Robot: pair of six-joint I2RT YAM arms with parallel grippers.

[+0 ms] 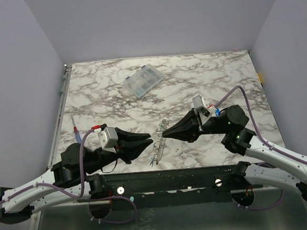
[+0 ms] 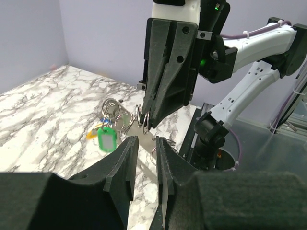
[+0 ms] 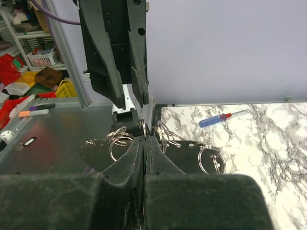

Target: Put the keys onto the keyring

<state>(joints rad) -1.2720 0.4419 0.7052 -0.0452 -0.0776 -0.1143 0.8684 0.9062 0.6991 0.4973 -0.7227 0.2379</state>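
Right fingers (image 2: 165, 91) raised, tight on keyring (image 2: 140, 119) — left fingers (image 2: 122, 167) opposite, parted

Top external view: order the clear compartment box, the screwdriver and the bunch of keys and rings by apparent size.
1. clear compartment box, clearly largest.
2. bunch of keys and rings.
3. screwdriver, thinner.

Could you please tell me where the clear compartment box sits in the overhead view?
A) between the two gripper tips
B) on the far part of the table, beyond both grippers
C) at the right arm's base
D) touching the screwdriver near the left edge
B: the clear compartment box lies on the marble table well beyond the left gripper and the right gripper, touching neither.
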